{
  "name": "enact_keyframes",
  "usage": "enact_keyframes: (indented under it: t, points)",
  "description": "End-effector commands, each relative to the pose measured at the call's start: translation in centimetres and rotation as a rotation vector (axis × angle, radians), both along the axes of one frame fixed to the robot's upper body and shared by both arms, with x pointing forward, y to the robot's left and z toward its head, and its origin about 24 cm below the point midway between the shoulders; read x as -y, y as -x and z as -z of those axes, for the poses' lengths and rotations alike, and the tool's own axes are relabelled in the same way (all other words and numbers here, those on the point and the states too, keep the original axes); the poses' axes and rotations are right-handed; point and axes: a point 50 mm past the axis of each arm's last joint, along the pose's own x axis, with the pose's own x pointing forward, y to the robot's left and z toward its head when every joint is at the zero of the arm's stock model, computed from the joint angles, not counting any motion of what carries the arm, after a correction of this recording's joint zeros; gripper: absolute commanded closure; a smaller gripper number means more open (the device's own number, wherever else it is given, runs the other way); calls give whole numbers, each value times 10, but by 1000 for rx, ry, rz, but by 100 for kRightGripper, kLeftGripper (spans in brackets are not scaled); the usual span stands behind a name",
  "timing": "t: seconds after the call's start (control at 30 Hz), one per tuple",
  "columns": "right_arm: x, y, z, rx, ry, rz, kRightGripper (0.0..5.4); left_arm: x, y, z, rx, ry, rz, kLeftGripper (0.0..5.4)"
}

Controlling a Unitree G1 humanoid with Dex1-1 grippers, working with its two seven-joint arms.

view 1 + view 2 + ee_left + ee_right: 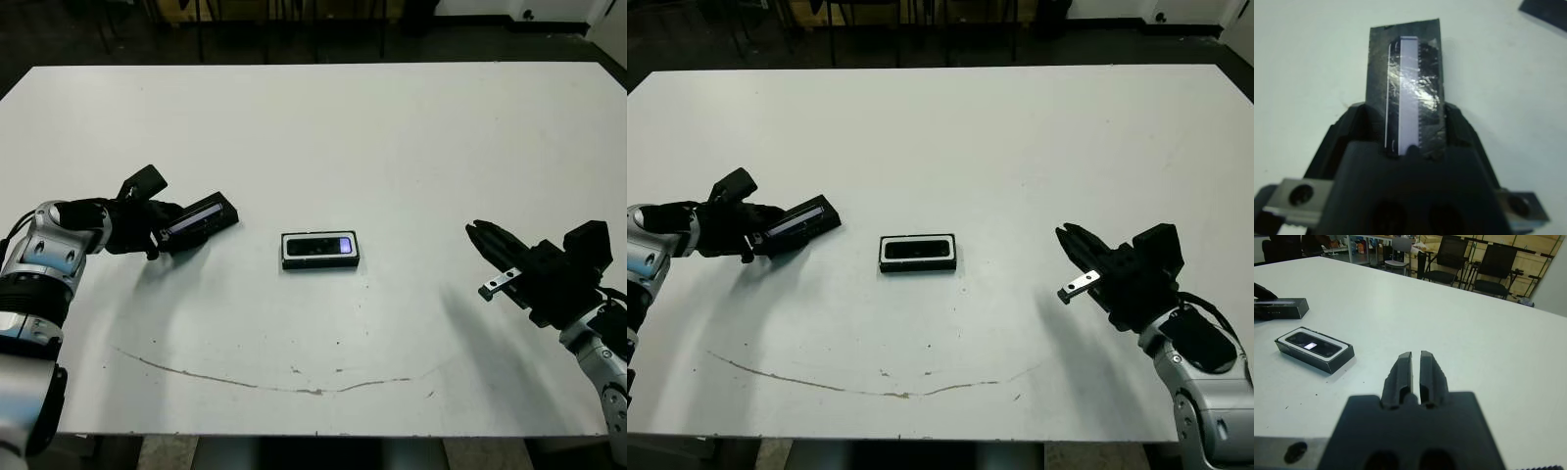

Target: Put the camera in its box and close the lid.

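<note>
The box, a small black tray with a white lining, lies at the table's middle. The camera rests inside it, its purple patch toward the right end. Left of the box, my left gripper is shut on the lid, a flat black cover with a glossy window strip. It holds the lid by one end, just above the table. The left wrist view shows the lid clamped between the two fingers. My right gripper hovers far to the right of the box, shut and holding nothing. The right wrist view shows the box off to the left.
A thin dark crack line runs across the white table near its front edge. Black chairs and wooden crates stand beyond the far edge. Bare tabletop lies between the box and each gripper.
</note>
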Motion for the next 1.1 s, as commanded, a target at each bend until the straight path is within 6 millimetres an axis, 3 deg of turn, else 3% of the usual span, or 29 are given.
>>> enact_keyframes:
  t: [0.03, 0.27, 0.4, 0.5, 0.7, 1.1]
  points:
    - [2, -1, 6, -17, 4, -1, 540, -5, 15, 14, -23, 21, 5, 272]
    - [4, -5, 11, 4, -30, -41, 540, 1, 10, -26, 158, 193, -7, 272]
    - [6, -8, 13, 18, -38, -69, 540, 20, 3, -52, 206, 279, 98, 272]
    - [5, -11, 13, -2, -51, -71, 540, 36, 0, -61, 190, 295, 163, 272]
    - [2, -18, 8, -31, -85, -40, 540, 67, -8, -62, 118, 233, 281, 272]
    - [4, -20, 1, -74, -70, -11, 540, 94, -18, -34, -16, 132, 407, 272]
